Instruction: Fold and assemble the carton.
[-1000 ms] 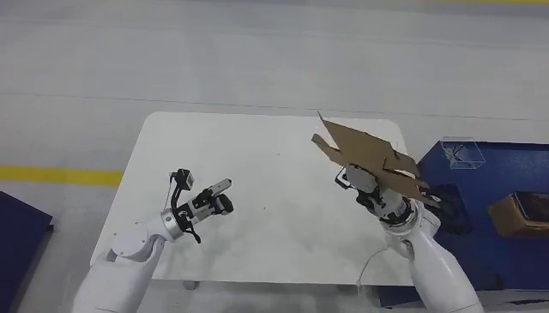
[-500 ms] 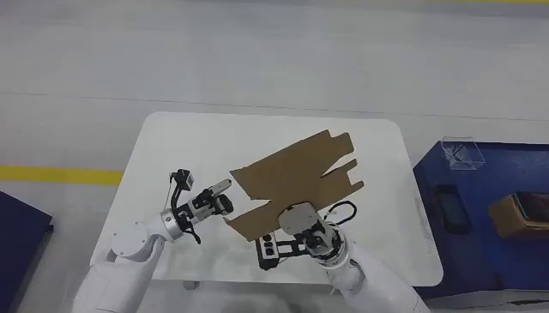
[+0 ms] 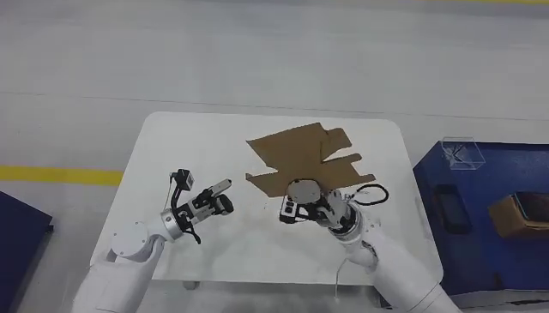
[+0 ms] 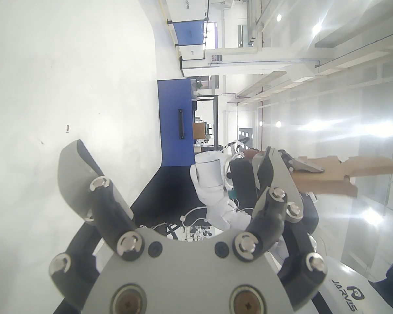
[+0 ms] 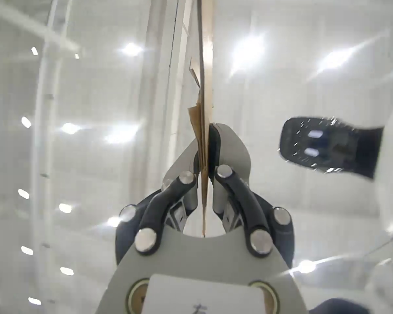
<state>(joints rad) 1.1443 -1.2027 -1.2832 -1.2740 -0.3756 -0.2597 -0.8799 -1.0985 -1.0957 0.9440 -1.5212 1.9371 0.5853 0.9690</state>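
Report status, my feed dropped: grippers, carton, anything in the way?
Right gripper shut on carton edge. Carton flat, unfolded, held above the table. Left gripper open, empty, apart from carton. No obstruction seen between them.

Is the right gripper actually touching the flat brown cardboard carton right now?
Touching. In the right wrist view the right gripper pinches the flat brown cardboard carton edge-on, both fingers against it.

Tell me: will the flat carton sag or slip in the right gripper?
Probably stiff: the carton juts out flat from one edge pinch. Likely light: the right gripper alone carries it. Slip seems unlikely; the gripper is shut on it.
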